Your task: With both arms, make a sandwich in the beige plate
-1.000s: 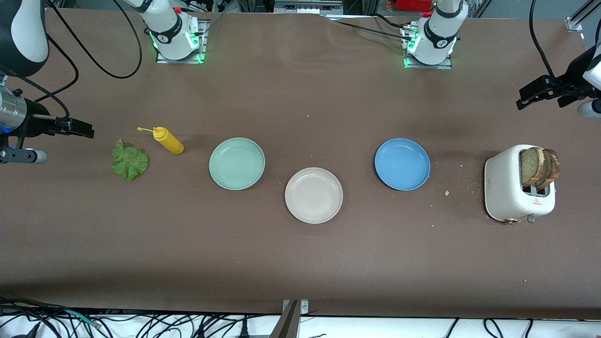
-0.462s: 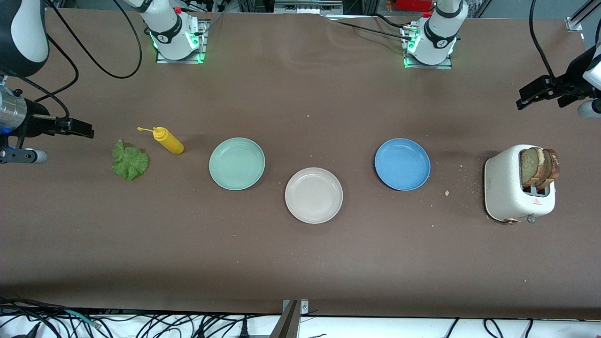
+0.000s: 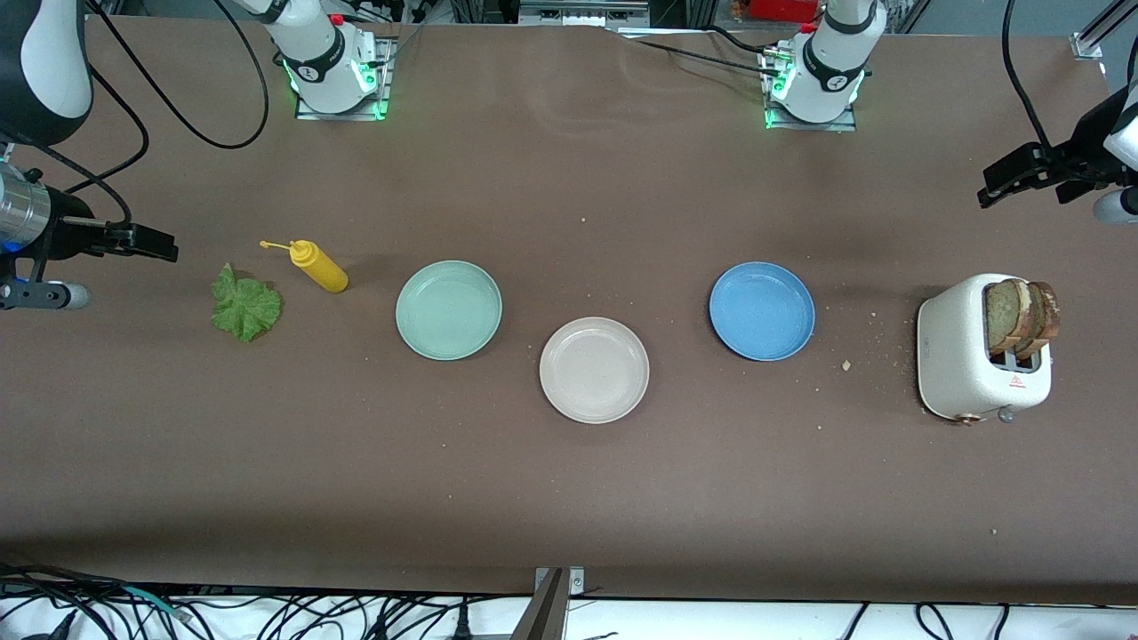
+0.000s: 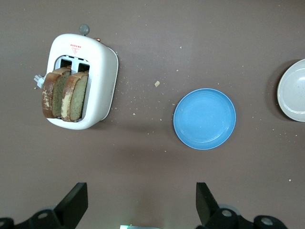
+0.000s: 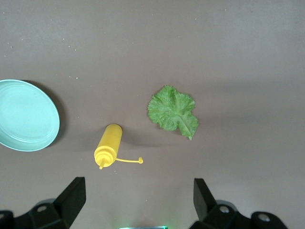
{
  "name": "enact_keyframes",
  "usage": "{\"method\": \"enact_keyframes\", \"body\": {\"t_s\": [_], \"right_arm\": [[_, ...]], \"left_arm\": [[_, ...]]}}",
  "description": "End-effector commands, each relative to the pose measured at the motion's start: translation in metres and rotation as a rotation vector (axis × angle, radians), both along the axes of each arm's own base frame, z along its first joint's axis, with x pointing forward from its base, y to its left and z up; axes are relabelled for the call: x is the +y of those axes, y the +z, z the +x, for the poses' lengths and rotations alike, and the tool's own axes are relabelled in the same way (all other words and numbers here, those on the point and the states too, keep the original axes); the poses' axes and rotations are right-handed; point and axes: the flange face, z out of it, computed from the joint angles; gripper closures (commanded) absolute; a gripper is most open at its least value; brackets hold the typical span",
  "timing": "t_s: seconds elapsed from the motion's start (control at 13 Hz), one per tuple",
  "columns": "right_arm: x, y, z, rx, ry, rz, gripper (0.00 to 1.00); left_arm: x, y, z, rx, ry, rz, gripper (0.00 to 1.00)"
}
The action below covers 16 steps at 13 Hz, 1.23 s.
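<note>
The beige plate (image 3: 594, 370) lies empty in the middle of the table, its edge also in the left wrist view as the beige plate (image 4: 293, 90). Two bread slices (image 3: 1021, 315) stand upright in the white toaster (image 3: 965, 360) at the left arm's end; the slices (image 4: 66, 93) show from above. The lettuce leaf (image 3: 244, 306) lies flat at the right arm's end, seen as the lettuce (image 5: 173, 110). My left gripper (image 3: 1013, 182) hangs open above the table beside the toaster, its own view (image 4: 141, 206). My right gripper (image 3: 142, 242) hangs open near the lettuce, its own view (image 5: 138, 202).
A mint-green plate (image 3: 449, 309) and a blue plate (image 3: 762, 310) flank the beige one, both farther from the front camera. A yellow squeeze bottle (image 3: 318, 265) stands upright between lettuce and green plate. Crumbs dot the table near the toaster.
</note>
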Motion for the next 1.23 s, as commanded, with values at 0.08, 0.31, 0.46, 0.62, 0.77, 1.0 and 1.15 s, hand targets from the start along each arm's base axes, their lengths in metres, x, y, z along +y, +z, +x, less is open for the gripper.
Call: {"method": "enact_keyframes", "body": {"t_s": [0.08, 0.31, 0.46, 0.62, 0.77, 1.0, 1.15], "right_arm": [[-0.0009, 0.0024, -0.0016, -0.007, -0.010, 0.002, 0.00], [-0.0007, 0.0024, -0.0016, -0.007, -0.012, 0.004, 0.00], [-0.0007, 0.0024, -0.0016, -0.007, -0.012, 0.004, 0.00], [-0.0015, 0.0024, -0.0017, -0.007, -0.013, 0.003, 0.00], [-0.0007, 0.0024, -0.0016, -0.007, -0.012, 0.004, 0.00], [-0.0007, 0.0024, -0.0016, -0.007, -0.012, 0.004, 0.00], [-0.0007, 0.0024, -0.0016, -0.007, -0.012, 0.004, 0.00]], "left_arm": [[-0.0037, 0.0034, 0.0031, -0.009, 0.001, -0.031, 0.00], [-0.0110, 0.0019, 0.0036, -0.006, -0.008, -0.029, 0.00], [-0.0110, 0.0018, 0.0036, -0.006, -0.008, -0.029, 0.00], [-0.0110, 0.0018, 0.0036, -0.006, -0.009, -0.029, 0.00], [-0.0110, 0.0018, 0.0036, -0.006, -0.008, -0.029, 0.00], [-0.0103, 0.0018, 0.0036, -0.006, -0.009, -0.023, 0.00], [-0.0103, 0.0018, 0.0036, -0.006, -0.009, -0.023, 0.00]]}}
